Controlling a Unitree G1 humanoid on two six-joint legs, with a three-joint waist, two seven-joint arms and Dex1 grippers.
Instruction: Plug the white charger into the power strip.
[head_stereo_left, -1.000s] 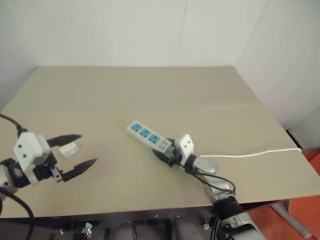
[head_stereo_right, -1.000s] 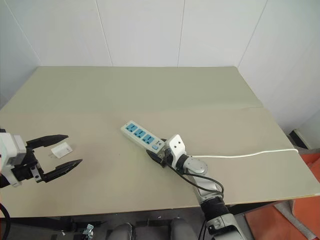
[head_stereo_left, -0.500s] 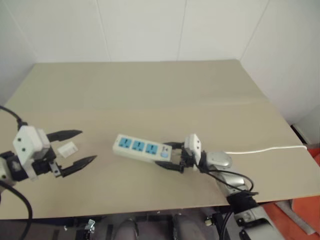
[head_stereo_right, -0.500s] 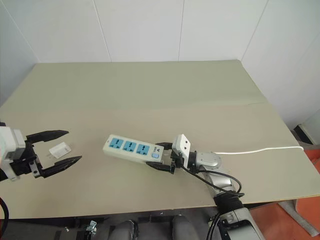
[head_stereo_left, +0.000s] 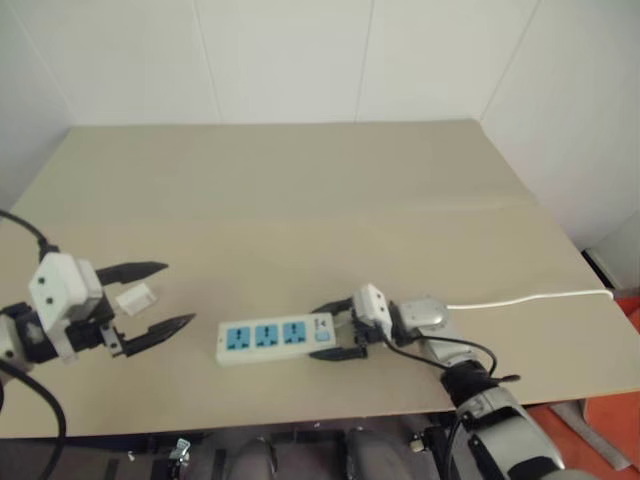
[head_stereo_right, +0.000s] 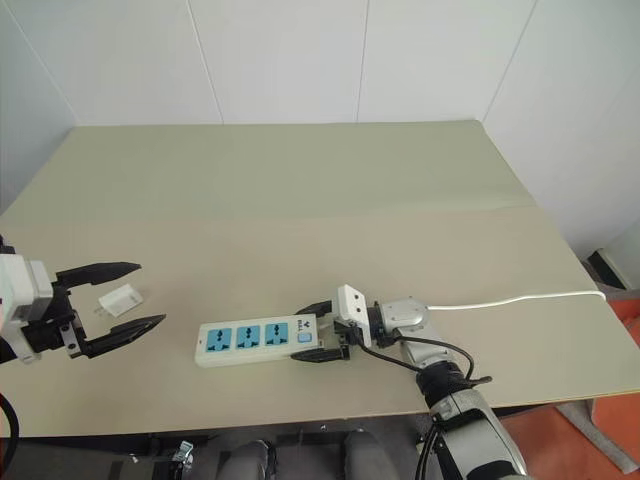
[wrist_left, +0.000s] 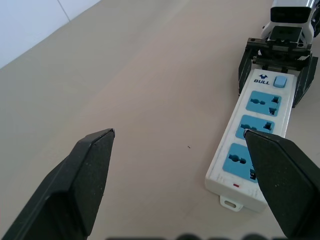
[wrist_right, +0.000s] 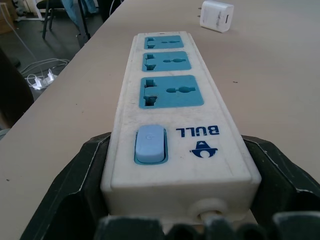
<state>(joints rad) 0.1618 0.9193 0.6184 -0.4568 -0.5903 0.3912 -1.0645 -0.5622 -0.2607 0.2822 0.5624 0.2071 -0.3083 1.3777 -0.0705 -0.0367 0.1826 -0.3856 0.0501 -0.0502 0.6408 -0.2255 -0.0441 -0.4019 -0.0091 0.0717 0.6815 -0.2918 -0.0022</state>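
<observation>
The power strip (head_stereo_left: 277, 337) lies flat near the table's front edge, its blue socket faces up and its length running along that edge. My right gripper (head_stereo_left: 336, 329) is shut on its switch end, one black finger (wrist_right: 82, 165) against each long side. The white charger (head_stereo_right: 120, 299) lies on the table at the left, apart from the strip, and is also seen far off past the strip's other end as the charger (wrist_right: 216, 9). My left gripper (head_stereo_right: 150, 293) hovers over the table with its fingers wide open and nothing in them; the charger shows between its fingers.
The strip's thin white cord (head_stereo_left: 530, 297) trails right across the table to its right edge. The beige table (head_stereo_left: 300, 190) meets white walls at the back and right. Chairs and cables stand on the floor beyond the front edge.
My right gripper has swung the power strip round from a slant to lie along the front edge and drawn it nearer. The left gripper and the charger have stayed put.
</observation>
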